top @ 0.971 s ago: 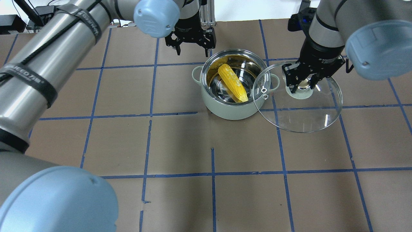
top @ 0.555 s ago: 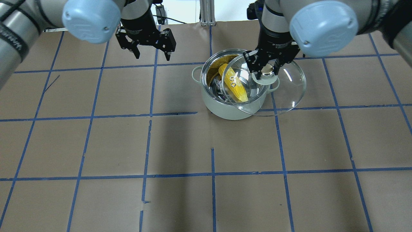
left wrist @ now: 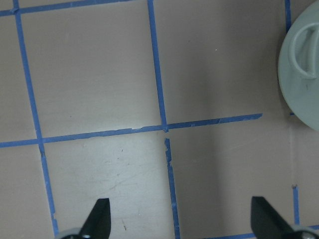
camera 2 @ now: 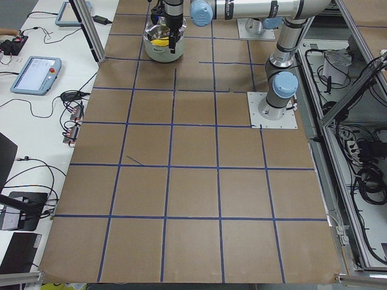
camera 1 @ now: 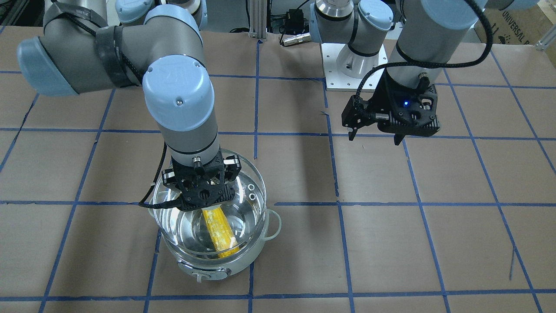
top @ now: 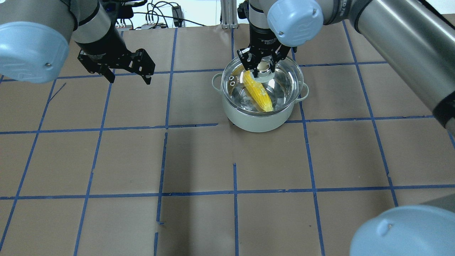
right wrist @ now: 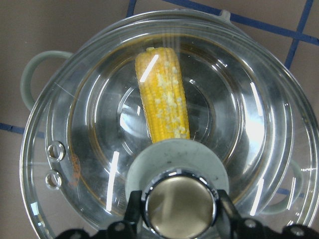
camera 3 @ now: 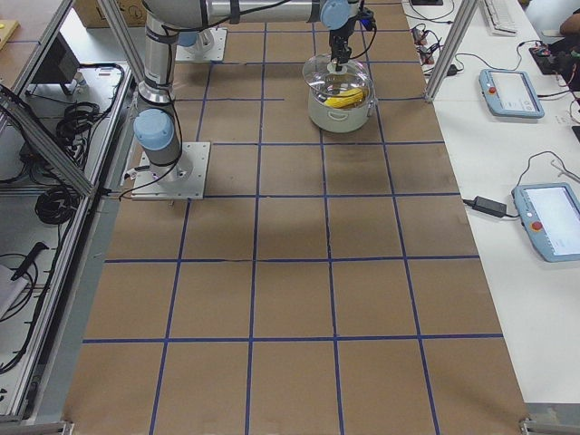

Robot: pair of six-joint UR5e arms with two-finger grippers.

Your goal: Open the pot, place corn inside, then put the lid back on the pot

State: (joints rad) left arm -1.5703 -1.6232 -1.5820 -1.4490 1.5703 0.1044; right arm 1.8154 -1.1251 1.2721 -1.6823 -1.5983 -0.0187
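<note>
The pale mint pot [top: 256, 120] stands at the far middle of the table, with the yellow corn [top: 258, 92] lying inside it. My right gripper [top: 263, 67] is shut on the knob of the clear glass lid [top: 286, 81] and holds it centred over the pot's mouth. I cannot tell whether the lid rests on the rim. The right wrist view shows the corn [right wrist: 163, 99] through the lid [right wrist: 249, 99]. My left gripper [top: 128, 76] is open and empty, above the table left of the pot. Its view shows the pot's side [left wrist: 301, 74] at the right edge.
The table is covered in brown paper [top: 234, 160] with a blue tape grid. An aluminium post [top: 227, 14] stands just behind the pot. Control tablets [camera 3: 512, 91] and cables lie on the side benches.
My right gripper has carried the lid leftward from beside the pot to over its mouth. My left gripper has moved left, away from the pot, still open.
</note>
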